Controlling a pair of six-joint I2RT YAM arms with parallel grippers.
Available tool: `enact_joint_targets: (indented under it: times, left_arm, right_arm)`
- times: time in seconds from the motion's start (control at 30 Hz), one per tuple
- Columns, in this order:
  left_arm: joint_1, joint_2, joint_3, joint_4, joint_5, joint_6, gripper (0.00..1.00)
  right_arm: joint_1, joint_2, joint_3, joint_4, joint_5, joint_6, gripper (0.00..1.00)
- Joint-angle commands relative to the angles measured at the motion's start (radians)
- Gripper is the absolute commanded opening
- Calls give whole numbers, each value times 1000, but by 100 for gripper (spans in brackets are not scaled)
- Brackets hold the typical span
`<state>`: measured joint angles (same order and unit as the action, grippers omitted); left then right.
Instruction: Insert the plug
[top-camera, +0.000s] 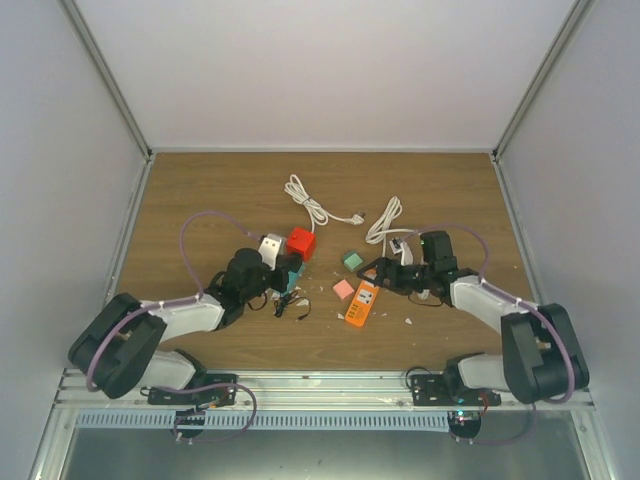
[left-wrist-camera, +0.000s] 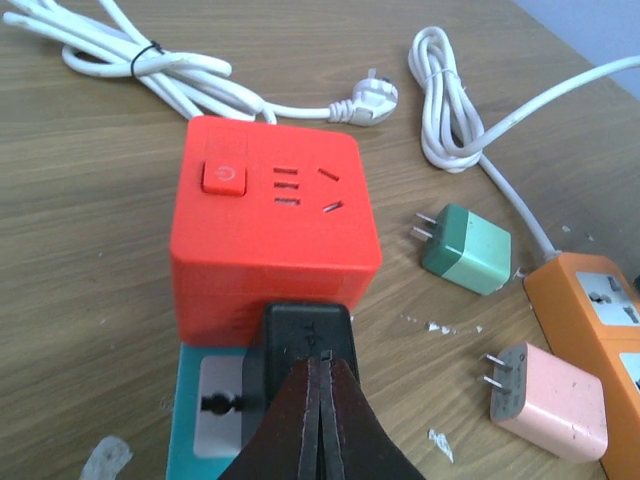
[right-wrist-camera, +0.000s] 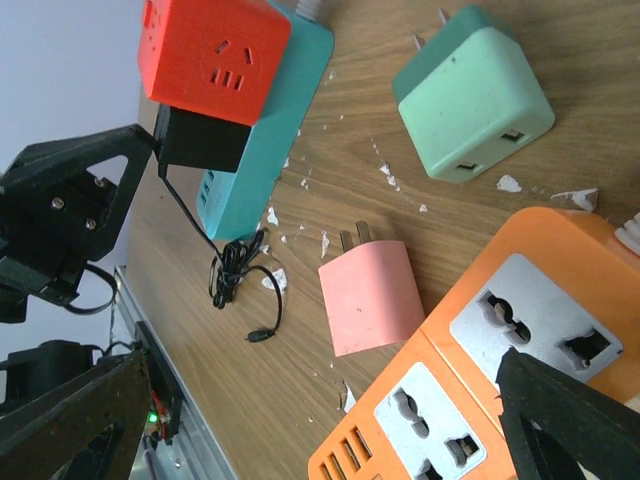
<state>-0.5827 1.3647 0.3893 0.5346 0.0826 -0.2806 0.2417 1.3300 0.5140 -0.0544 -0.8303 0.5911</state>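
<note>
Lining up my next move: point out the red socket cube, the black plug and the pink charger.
red socket cube (left-wrist-camera: 268, 235), left wrist view, top face below the slots.
black plug (left-wrist-camera: 300, 332), left wrist view, top of its body.
pink charger (right-wrist-camera: 370, 298), right wrist view, middle of its body.

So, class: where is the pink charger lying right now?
In the top view the pink charger lies mid-table, just left of the orange strip and nearer the arms than the green charger.

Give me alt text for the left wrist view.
The left gripper, shut, points at a black plug set against the near side of a red cube socket, above a teal power strip. To the right lie a green adapter, a pink adapter and an orange power strip.
</note>
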Motion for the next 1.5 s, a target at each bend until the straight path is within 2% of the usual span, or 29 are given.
enact_joint_targets:
  times: [0.0, 0.03, 0.07, 0.1, 0.13, 0.17, 0.3, 0.5, 0.8, 0.93, 1.03, 1.13, 1.27, 1.4, 1.47]
  left_arm:
    - [-5, -102, -9, -116, -44, 17, 1]
    - [-5, -131, 3, -129, -49, 25, 7]
    - [-5, -165, 11, -136, -63, 30, 18]
    - [-5, -200, 19, -144, -71, 33, 37]
    - [-5, -231, 27, -150, -74, 41, 87]
    - [-5, -260, 36, -160, -88, 43, 98]
    - [-5, -338, 89, -230, -148, 54, 99]
    - [-5, -345, 159, -309, -125, 106, 99]
    - [3, -357, 150, -301, -81, 131, 99]
    - [22, -365, 169, -312, -12, 112, 99]
    - [28, -381, 179, -264, 162, 183, 99]
    - [29, -352, 228, -257, 468, 311, 99]
    - [13, -228, 398, -482, 847, 534, 99]
    - [-42, -215, 422, -652, 970, 771, 99]
    - [-94, -243, 410, -651, 900, 780, 99]
  right_arm:
    - [21, -90, 15, -32, 95, -13, 96]
    - [27, -110, 23, -42, 115, -13, 96]
    - [32, -128, 30, -51, 132, -14, 96]
    - [36, -144, 36, -61, 147, -15, 97]
    - [38, -155, 43, -70, 157, -17, 97]
    - [40, -163, 49, -77, 166, -18, 97]
    - [52, -164, 65, -100, 197, -27, 97]
    - [64, -130, 77, -154, 227, -51, 97]
    - [68, -131, 147, -258, 306, -66, 99]
    - [70, -124, 178, -276, 317, -63, 100]
    - [74, -110, 192, -278, 314, -62, 99]
    - [79, -88, 203, -275, 309, -60, 100]
    - [85, -41, 228, -283, 289, -73, 100]
    - [87, -43, 207, -279, 287, -73, 100]
    - [89, -61, 198, -283, 307, -71, 100]
